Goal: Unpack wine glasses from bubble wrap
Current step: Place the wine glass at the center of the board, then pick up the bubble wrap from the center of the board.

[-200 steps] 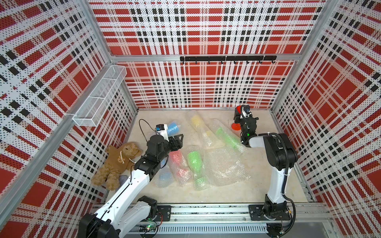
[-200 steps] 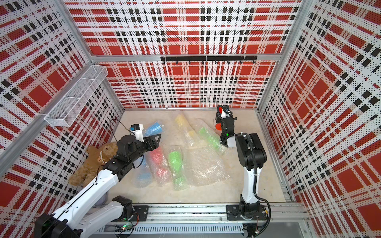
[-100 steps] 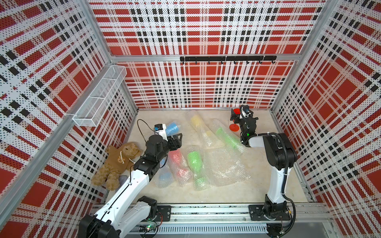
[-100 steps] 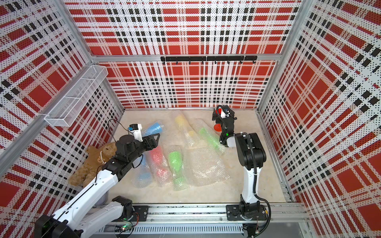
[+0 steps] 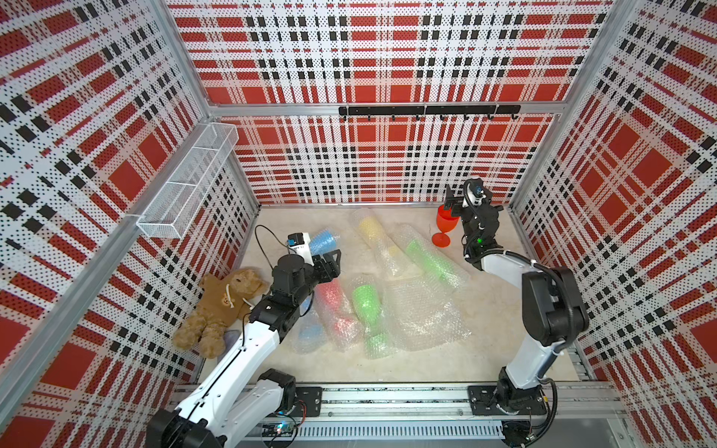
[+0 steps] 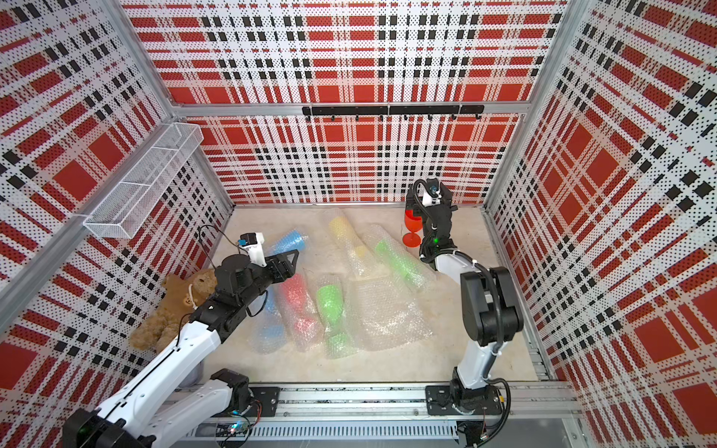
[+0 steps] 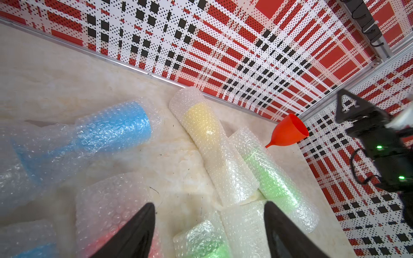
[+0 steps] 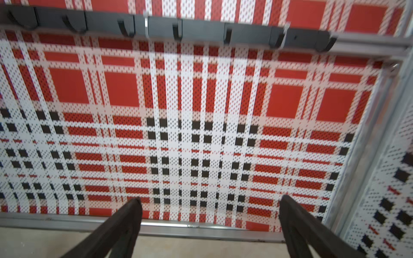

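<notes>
**Letting go: one red glass stands free, six stay wrapped**

A second ago the right gripper (image 8: 209,202) was clenched on the red glass (image 5: 443,224). Now its jaws are spread wide and hold nothing. The right wrist view shows only the back wall between them. The red glass stands upright on its own foot on the counter (image 5: 485,294), near the far right corner and clear of all bubble wrap.

By the look of it, one glass is done, and the loose bubble wrap sheet (image 5: 423,314) lying flat mid-counter is probably its discarded cover.

The right gripper hangs just beside the bowl of the red glass, a little higher and toward the back wall. In the left wrist view a gap shows between them, so they are apart.

The left gripper (image 7: 209,204) is also released and empty, hovering over the pile of wrapped glasses. A wrapped red one (image 5: 333,298) lies just below it and a wrapped blue one (image 5: 324,240) just beyond its tips.

The yellow one (image 5: 370,227), two green ones and a second blue one lie wrapped nearby.
</notes>
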